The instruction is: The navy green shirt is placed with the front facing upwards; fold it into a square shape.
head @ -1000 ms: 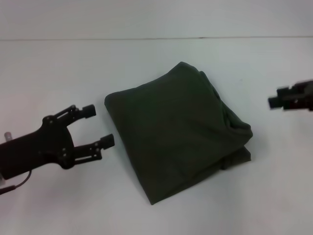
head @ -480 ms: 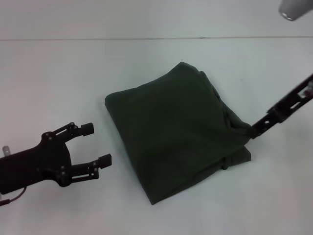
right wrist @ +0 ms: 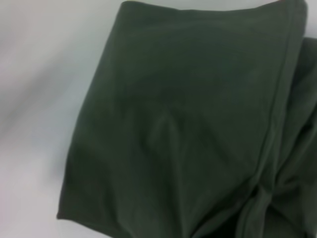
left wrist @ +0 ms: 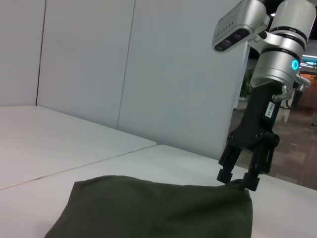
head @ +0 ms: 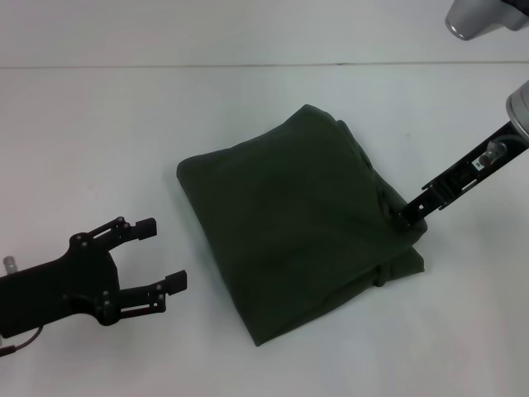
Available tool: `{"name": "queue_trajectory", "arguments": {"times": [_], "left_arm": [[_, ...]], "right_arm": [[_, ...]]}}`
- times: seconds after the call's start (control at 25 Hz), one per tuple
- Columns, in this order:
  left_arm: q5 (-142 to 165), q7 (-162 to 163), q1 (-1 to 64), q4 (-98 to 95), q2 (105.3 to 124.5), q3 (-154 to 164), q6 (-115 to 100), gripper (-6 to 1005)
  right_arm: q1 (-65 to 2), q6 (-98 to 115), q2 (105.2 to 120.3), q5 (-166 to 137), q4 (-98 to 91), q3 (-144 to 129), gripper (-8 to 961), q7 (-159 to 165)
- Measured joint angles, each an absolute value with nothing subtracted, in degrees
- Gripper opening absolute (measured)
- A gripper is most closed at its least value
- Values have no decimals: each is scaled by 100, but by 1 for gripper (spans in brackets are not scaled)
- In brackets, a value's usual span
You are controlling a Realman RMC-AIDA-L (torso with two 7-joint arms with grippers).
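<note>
Shirt folded to a rough square, right corner being tidied

Left gripper (head: 159, 254) is seen low on the left, well apart from the shirt (head: 289, 231), fingers spread wide and holding nothing. The shirt lies mid-table (head: 99, 124), plain side up, already folded into a compact tilted square; folding is judged nearly done, with only the bunched right edge left to be flattened. Right gripper (head: 405, 217) is set on that right corner, jaws wide open, touching the cloth. The left wrist view shows those tips (left wrist: 237, 179) straddling the raised corner, not yet pinched; stacked layers and creases are shown by the right wrist view and the head view
</note>
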State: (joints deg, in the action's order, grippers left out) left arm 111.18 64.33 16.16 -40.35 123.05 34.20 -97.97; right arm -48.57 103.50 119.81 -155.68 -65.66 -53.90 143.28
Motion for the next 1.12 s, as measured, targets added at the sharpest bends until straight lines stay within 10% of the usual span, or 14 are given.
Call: {"name": "queue_trajectory", "arguments": {"times": [0.36,0.44,1.12], "left_arm": [[11128,6433,1633,-4043,12305,3401,-9791,936],[11128,6433,1637,-4043,12305,3401,-9791,936],[11125,6433,1662,-4052,12305,3401,-9804,936]], "right_arm": [[-4871,10078,11979,-15546,-6372,-5410,650,14368],[-4890,10028,11979,-15545,-6272,-5465,423,14365],[-4619,9704,11988,-15494,-6311,-5927,150,14507]]}}
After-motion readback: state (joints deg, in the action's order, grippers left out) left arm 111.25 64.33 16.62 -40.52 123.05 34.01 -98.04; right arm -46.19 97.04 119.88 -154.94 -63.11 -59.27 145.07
